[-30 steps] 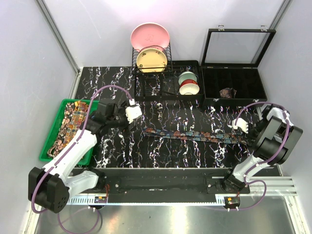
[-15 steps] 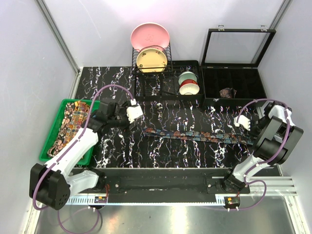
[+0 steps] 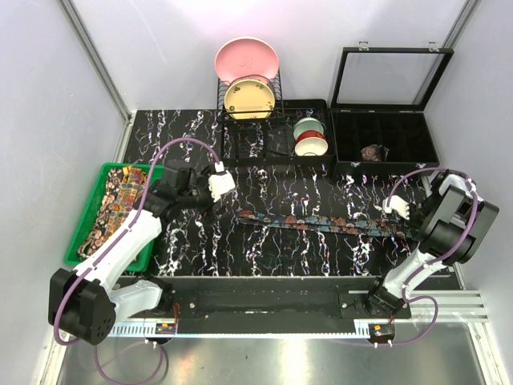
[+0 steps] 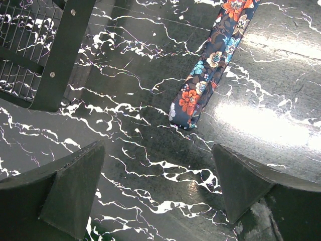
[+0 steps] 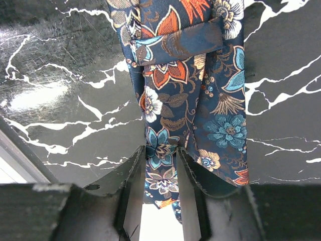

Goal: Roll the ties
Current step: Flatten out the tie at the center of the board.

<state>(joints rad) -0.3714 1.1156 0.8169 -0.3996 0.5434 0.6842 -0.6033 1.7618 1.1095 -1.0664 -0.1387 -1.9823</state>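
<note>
**Inspector:** Location of the dark floral tie (image 3: 325, 222)?

**Operator:** Flat on the counter (image 3: 200, 241), stretched from the centre out to 3 o'clock. Wide end at 3 o'clock, folded middle (image 4: 183, 113) pointing toward 9. Further ties (image 3: 108, 212) heaped in the green tray (image 3: 76, 255) at 9 o'clock. One rolled coil (image 3: 374, 151) in the black case (image 3: 385, 167) at 1 o'clock.

**Inspector:** State of the right gripper (image 5: 160, 181)?

**Operator:** Nearly closed, with the very end of the wide part pinched between its fingers (image 5: 131, 196). Bite judged narrow: one strip of fabric only, not the full width.

**Inspector:** And the left gripper (image 4: 158, 153)?

**Operator:** Spread wide, holding nothing. Hovering over the counter with the folded middle just beyond, at 12 o'clock in the wrist view.

**Inspector:** Step in hand, as judged?

**Operator:** Starting the roll at the wide end.

**Inspector:** Recommendations?

**Operator:** Check the pinch before lifting. Turn the end over toward 9 o'clock in a small, tight first fold, since a loose core probably gives a slack coil. Keep both edges in line with the tie's length to avoid a cone. Lower the left gripper onto the fabric to stop sliding on the glossy counter. Avoid pulling hard: likely to drag the whole tie toward 3 o'clock.
</note>
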